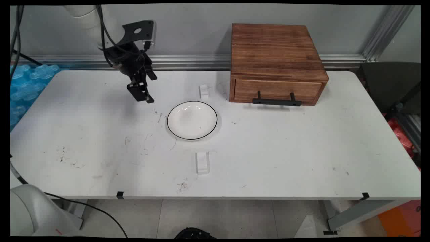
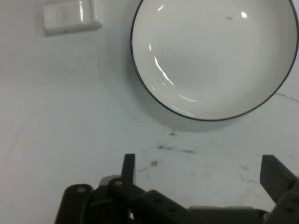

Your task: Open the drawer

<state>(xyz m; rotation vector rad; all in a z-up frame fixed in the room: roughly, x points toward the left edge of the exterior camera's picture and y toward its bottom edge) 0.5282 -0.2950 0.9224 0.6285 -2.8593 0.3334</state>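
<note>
Nearest, a white block (image 1: 202, 162) lies by the table (image 1: 302, 161) front edge. Mid-table: white plate (image 1: 192, 120), black rim. Gripper (image 1: 142, 92) hovers left of it, spread wide, nothing held. Risk: descending here, a finger could clip the plate rim and skid it. Hand view shows second block, and fingers (image 2: 275, 175) apart over scuffed bare table; main view alone shows wooden drawer box (image 1: 277, 64), far right.
</note>
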